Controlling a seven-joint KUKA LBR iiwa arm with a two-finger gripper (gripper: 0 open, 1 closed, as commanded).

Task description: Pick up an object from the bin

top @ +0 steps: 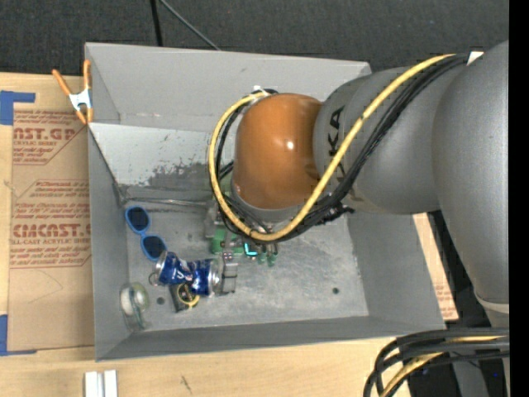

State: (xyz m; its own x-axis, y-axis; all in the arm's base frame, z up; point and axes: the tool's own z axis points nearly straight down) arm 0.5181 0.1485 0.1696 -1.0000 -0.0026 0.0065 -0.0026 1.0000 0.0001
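Observation:
My gripper [226, 261] reaches down from under the wrist into the bin's lower left part. Just left of it lies a crumpled blue and silver wrapper-like thing [179, 274] with a yellow bit at its lower edge. It touches or nearly touches the gripper's tip; I cannot tell which. A pair of blue oval lenses, like small glasses [143, 231], lies further up to the left. A clear round cap-like thing [134, 298] rests in the bin's lower left corner.
The arm's bulk and its cables cover the bin's middle and right. The bin's sloping left wall rises close beside the small things. Bare floor shows at the lower right of the bin.

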